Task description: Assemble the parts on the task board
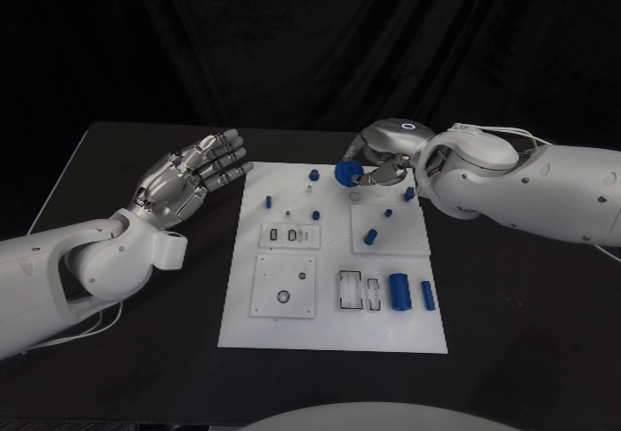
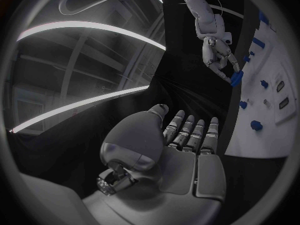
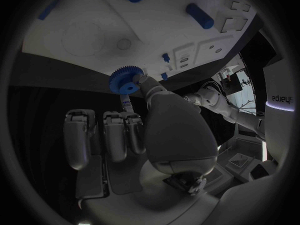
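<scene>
1. Right hand (image 1: 378,162) holds a blue gear (image 1: 347,172) pinched at its fingertips, over the far edge of the white board (image 1: 334,328). The other fingers are curled back toward the palm, as the right wrist view shows.
2. Left hand (image 1: 194,175) is flat with fingers spread and holds nothing. It hovers off the board's far left corner, over the black table (image 1: 129,359).
3. Key relation: the gear sits at the far end of the board, just above the square plate (image 1: 386,229) that carries blue pegs (image 1: 371,237). The right hand is plainly the nearer one to that plate; the left hand is well apart from it.
4. Judgement: the gear's seat probably lies just below and toward the robot from the hand, so the next move calls for a short descent with the bore kept lined up on its post.
5. View differences: the right wrist view shows the gear's teeth and centre hole (image 3: 128,80), and its face turned toward the board. The head view shows it as a blue disc without that detail.
6. The left wrist view shows the right hand from the side, the gear (image 2: 236,78) hanging clear of the board surface.
</scene>
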Tool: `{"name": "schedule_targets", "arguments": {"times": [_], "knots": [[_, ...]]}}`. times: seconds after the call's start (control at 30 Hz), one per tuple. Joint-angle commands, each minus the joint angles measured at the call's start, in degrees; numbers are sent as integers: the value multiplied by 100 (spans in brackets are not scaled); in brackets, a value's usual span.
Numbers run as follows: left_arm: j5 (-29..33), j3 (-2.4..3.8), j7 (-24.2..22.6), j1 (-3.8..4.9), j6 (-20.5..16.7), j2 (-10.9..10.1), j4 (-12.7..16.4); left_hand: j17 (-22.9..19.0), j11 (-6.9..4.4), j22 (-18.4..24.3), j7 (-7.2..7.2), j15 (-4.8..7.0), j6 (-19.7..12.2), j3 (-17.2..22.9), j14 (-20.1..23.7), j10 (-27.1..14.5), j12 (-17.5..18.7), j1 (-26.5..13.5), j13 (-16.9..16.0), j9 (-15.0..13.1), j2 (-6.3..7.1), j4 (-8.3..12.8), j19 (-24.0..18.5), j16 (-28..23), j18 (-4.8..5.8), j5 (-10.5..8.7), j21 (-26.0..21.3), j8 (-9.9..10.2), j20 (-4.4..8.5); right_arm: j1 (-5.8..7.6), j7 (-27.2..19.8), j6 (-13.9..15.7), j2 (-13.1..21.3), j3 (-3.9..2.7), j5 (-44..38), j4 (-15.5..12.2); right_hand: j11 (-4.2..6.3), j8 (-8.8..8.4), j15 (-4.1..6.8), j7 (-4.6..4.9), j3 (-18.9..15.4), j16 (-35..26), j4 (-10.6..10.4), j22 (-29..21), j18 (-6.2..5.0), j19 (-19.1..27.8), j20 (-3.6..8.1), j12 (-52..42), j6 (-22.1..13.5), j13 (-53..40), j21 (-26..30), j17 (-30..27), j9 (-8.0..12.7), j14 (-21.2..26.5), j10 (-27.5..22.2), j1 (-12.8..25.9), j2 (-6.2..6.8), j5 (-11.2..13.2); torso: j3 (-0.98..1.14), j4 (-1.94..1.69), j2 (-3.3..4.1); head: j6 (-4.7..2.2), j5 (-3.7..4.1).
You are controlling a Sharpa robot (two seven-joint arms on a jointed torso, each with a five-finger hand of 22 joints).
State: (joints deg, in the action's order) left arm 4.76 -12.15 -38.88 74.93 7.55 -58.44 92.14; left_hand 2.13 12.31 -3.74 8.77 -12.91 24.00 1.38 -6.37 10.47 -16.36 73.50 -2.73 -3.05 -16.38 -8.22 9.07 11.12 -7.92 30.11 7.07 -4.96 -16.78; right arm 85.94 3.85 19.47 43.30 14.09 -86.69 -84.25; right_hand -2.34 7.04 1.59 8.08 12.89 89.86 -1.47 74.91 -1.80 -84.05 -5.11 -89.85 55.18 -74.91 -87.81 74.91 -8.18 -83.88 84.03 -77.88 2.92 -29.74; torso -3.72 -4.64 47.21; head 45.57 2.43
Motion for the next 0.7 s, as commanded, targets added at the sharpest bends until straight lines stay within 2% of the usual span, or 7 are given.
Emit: {"name": "schedule_targets", "arguments": {"times": [0.03, 0.17, 0.37, 0.47, 0.7], "knots": [[-2, 3, -857, 1, 81, 17, 10, 5, 10, -5, 91, -27, 42, 33, -8, 49, -33, -14, -9, -6, 30, 9, 35, 25, 33, 37, 25, -20, 5, 23, -140, 195, -132, -5, -67, 12, 55, 930, 17, -225, -13, 14, -6, 1288, 101, -394, 51, -15, 170, -1509, -40, 1509, -1169, -612, 597, 66, 14, 29, -8, -11, -1, -8, -7], [-2, 3, -848, 1, 77, 34, -7, 5, 11, -5, 91, -27, 40, 34, -7, 48, -32, -15, -9, -5, 31, 10, 36, 24, 33, 37, 25, -20, 5, 26, -179, 118, -337, -6, -68, 98, 59, 959, 21, -228, -11, 14, -11, 1288, 100, -395, 54, -15, 123, -1509, -39, 1509, -1224, -612, 597, 91, 10, 78, -13, -6, -5, 0, -39], [-2, 3, -839, 1, 93, 91, -51, 4, 12, -7, 92, -26, 34, 40, -5, 45, -29, -18, -8, -4, 34, 13, 41, 22, 35, 37, 29, -19, 6, 0, -198, 5, -631, -6, -69, 295, 56, 964, 21, -222, -6, 14, -13, 1293, 102, -398, 55, -15, 73, -1509, -42, 1509, -1254, -612, 597, 106, 7, 108, -14, -28, -1, -4, -3], [-2, 3, -835, 1, 99, 107, -60, 4, 11, -7, 93, -25, 30, 41, -4, 42, -24, -19, -7, -4, 35, 14, 42, 21, 35, 38, 30, -18, 6, -18, -151, -32, -730, -6, -69, 367, 51, 962, 18, -215, -1, 14, -14, 1292, 102, -398, 54, -15, 37, -1509, -41, 1509, -1269, -612, 597, 114, 6, 128, -11, -51, 4, -2, 15], [-2, 3, -814, 0, 106, 130, -80, 3, 12, -8, 94, -25, 28, 45, -3, 42, -25, -21, -7, -3, 35, 15, 45, 21, 36, 38, 32, -17, 7, -67, 66, -229, -924, -7, -164, 518, 26, 924, 1, -182, 24, 14, -6, 1283, 98, -388, 44, -15, -85, -1509, -31, 1509, -1292, -612, 597, 128, 12, 159, -9, -30, 6, 6, 6]]}}
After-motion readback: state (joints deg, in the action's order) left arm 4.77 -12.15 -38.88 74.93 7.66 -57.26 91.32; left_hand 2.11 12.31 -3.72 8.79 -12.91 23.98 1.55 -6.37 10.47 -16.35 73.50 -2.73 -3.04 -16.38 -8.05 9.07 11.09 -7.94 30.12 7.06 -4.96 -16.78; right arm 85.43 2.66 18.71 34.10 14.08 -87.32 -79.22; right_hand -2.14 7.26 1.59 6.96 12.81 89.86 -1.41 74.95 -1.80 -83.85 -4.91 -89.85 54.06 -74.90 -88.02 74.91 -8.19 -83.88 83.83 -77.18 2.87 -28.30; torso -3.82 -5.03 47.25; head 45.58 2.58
